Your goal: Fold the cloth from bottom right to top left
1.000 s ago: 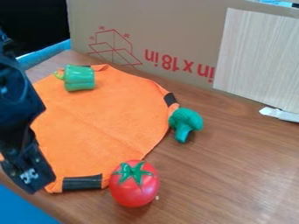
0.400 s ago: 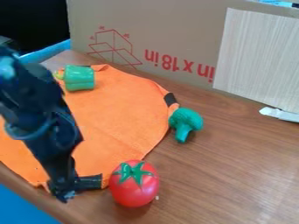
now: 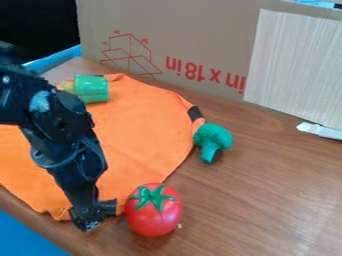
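We think of the cloth as a clock, with twelve at the top of the view. The orange cloth (image 3: 143, 145) lies open and flat on the table (image 3: 267, 200), and the claw (image 3: 89, 220) is low at its six o'clock edge, by the dark strip (image 3: 107, 207). We can't tell how far open the claw is, or if it has hold of the cloth.

Our job now looks like getting a good grip on this edge. We should pinch just the cloth, a little way in from the rim, so it won't slip out. We should not push hard on the wood.

The red tomato (image 3: 153, 211) sits at five o'clock, very close to the claw. If we swing that way, we could bump it and make it roll. The green broccoli (image 3: 212, 141) is by the rim at three o'clock, so a tug there could nudge it too.

Once we have a good pinch, we should lift a bit first, then bring the edge over toward ten or eleven o'clock, nice and slow. The green pepper (image 3: 92, 87) sits on the cloth near twelve, so we'd best set the edge down to the left of it. If we pull too fast, the whole cloth may slide.
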Controlling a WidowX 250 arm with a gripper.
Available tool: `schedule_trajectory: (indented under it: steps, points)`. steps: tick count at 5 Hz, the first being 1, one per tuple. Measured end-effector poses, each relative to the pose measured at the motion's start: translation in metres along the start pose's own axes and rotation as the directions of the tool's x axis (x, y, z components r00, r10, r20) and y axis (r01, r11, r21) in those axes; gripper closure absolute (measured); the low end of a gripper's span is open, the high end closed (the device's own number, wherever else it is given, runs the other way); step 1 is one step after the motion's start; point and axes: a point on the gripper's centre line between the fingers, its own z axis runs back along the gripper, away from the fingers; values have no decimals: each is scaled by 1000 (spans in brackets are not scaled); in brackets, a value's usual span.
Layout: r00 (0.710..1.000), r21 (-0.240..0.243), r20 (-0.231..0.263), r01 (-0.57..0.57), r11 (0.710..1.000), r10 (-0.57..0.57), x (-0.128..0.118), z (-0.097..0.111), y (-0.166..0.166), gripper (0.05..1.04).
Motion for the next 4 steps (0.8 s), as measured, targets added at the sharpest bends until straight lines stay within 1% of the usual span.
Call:
schedule_trajectory:
  steps: [1, 2, 3, 4]
  points:
    - [1000, -1, -11, -9, 1000, 9, -4, -4, 5, 129]
    - [1000, 3, -9, -15, 1000, 15, -4, -7, 7, 411]
    - [999, 10, 17, -49, 999, 49, -3, -8, 10, 716]
    - [998, 8, 23, -63, 998, 63, -2, -10, 10, 928]
